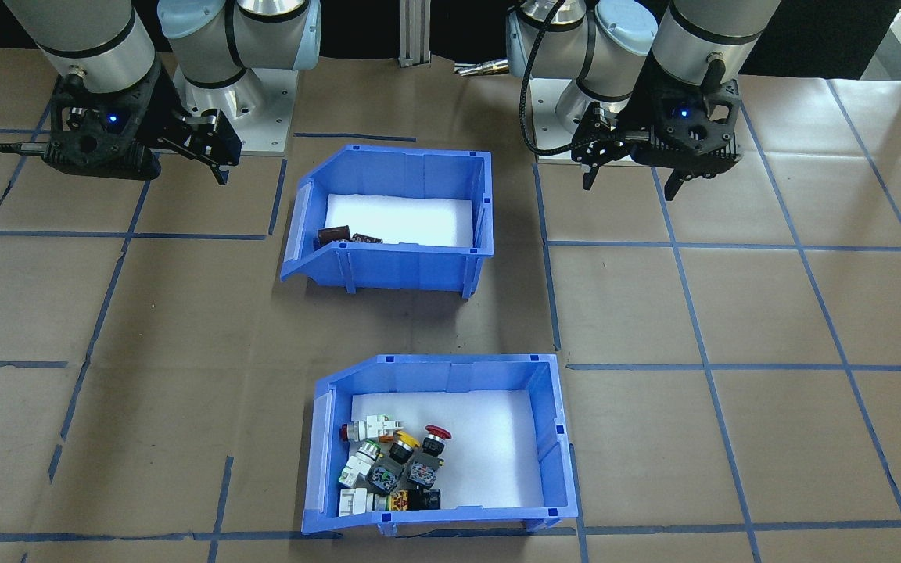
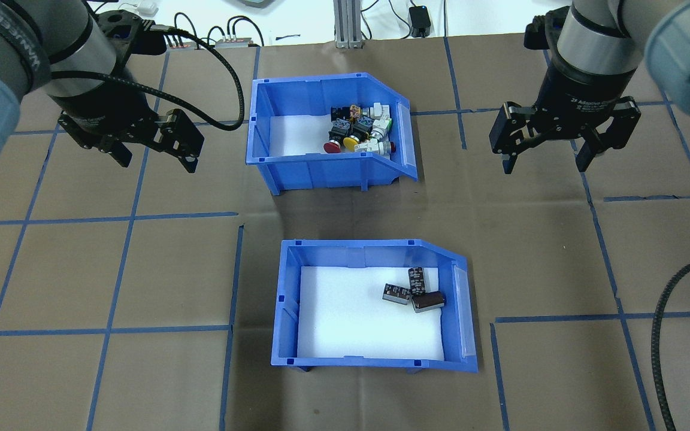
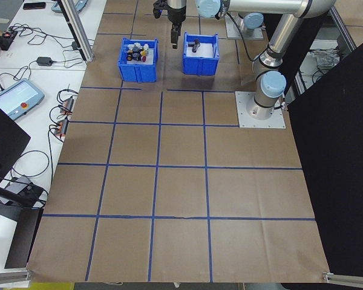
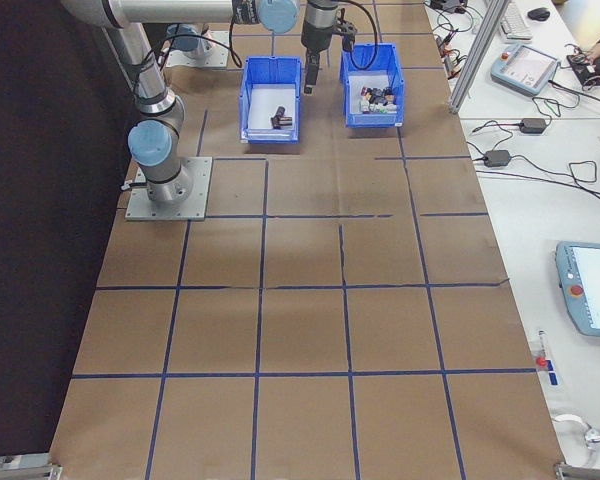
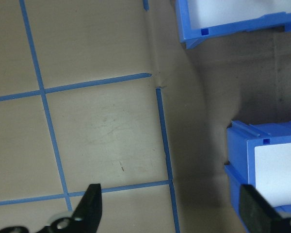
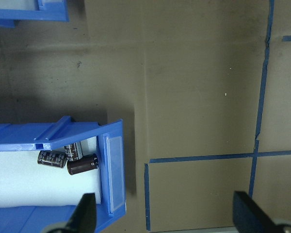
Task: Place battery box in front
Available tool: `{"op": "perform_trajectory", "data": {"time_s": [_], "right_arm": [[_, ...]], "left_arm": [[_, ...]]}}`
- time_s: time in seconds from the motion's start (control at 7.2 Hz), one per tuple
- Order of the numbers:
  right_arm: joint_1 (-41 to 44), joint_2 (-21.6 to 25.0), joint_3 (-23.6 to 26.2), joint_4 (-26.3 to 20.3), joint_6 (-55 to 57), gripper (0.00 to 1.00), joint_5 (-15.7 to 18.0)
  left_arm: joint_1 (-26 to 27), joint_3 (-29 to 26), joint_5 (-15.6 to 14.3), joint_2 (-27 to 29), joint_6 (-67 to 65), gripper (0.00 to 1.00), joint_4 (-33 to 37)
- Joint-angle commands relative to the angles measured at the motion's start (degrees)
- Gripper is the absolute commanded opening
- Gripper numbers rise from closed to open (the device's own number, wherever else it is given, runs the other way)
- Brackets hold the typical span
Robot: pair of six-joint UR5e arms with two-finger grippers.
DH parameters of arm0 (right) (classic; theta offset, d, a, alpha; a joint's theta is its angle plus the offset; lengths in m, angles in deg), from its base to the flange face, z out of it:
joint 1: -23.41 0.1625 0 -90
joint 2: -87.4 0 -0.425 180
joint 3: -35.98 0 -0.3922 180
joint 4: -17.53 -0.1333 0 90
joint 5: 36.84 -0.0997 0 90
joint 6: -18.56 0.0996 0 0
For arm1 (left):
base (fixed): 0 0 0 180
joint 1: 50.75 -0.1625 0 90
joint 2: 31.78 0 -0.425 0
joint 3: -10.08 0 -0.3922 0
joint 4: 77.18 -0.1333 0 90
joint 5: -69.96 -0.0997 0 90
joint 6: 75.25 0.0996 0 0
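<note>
Front-facing: battery box [image 1: 388, 223] sits nearer the robot base, switch bin [image 1: 439, 446] on the operator side, well apart. Right gripper [image 1: 216, 160] and left gripper [image 1: 630, 176] hover above the table, both spread wide, holding nothing.

Overhead: battery box [image 2: 375, 302] near edge, three batteries [image 2: 414, 290] by its sloped end; switch bin [image 2: 330, 129] beyond.

Right wrist: fingers [image 6: 85, 213] apart, batteries [image 6: 68, 160] visible.

Left wrist: fingers [image 5: 89, 206] apart over taped paper.
</note>
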Motion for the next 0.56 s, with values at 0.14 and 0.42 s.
{"op": "perform_trajectory", "data": {"time_s": [0.14, 0.42], "right_arm": [[0.1, 0.1, 0.2, 0.1, -0.3, 1.00, 0.0], [0.1, 0.0, 0.2, 0.9, -0.4, 1.00, -1.6]], "left_arm": [[0.0, 0.0, 0.0, 0.2, -0.1, 1.00, 0.0], [0.0, 0.0, 0.0, 0.4, 0.0, 1.00, -0.1]]}}
